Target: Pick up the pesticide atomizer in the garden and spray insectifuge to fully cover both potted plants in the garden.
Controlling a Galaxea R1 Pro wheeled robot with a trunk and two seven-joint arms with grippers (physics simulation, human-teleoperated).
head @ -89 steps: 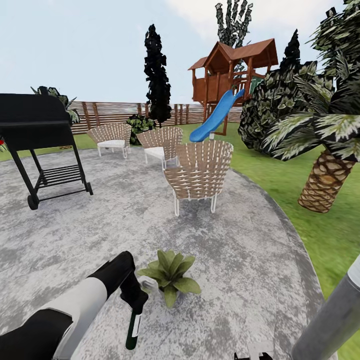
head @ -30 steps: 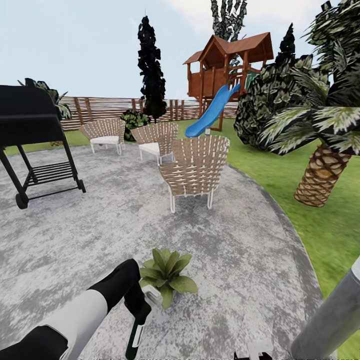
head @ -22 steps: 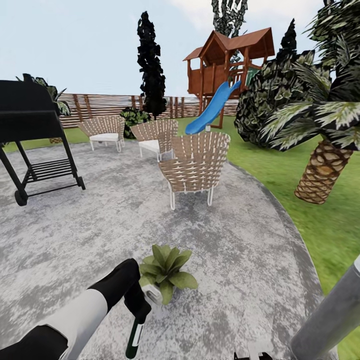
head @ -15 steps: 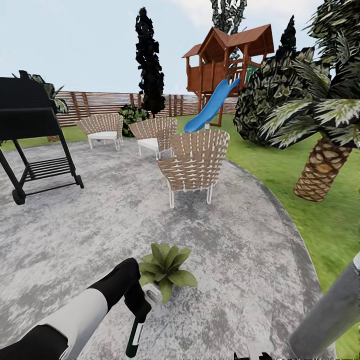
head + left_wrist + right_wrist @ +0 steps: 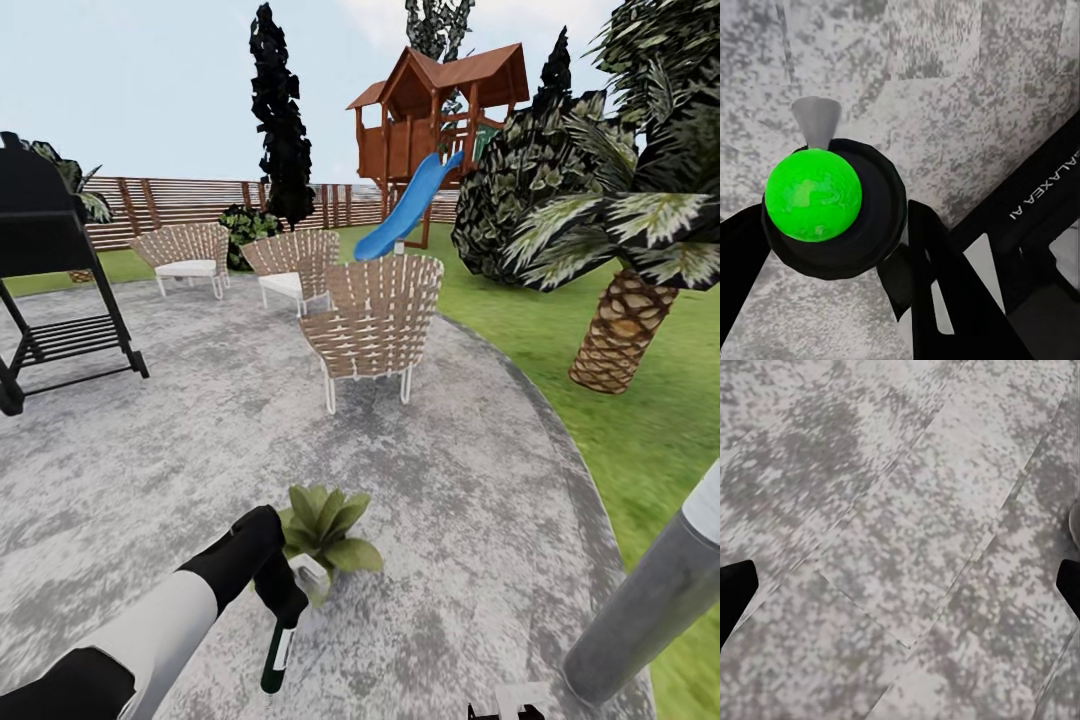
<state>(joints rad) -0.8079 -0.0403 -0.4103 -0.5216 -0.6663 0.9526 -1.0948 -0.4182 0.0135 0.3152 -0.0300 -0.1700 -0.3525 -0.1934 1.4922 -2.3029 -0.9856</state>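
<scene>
My left gripper is shut on the pesticide atomizer, a slim dark bottle hanging downward with its pale trigger head up against the front leaves of a potted plant. That low green rosette stands on the round grey paved patch of the garden. The left wrist view looks at the atomizer end-on, bright green, held between black fingers. My right gripper is open over bare paving, fingertips far apart. The second potted plant is out of view.
A grey bollard post leans in at the lower right. Three woven chairs stand ahead, a black grill to the left. Lawn, a palm, a playhouse with a blue slide and the fence lie beyond.
The whole picture has slid left and slightly up, so the camera has moved. My left gripper still holds the atomizer, whose trigger head now sits closer against the plant.
</scene>
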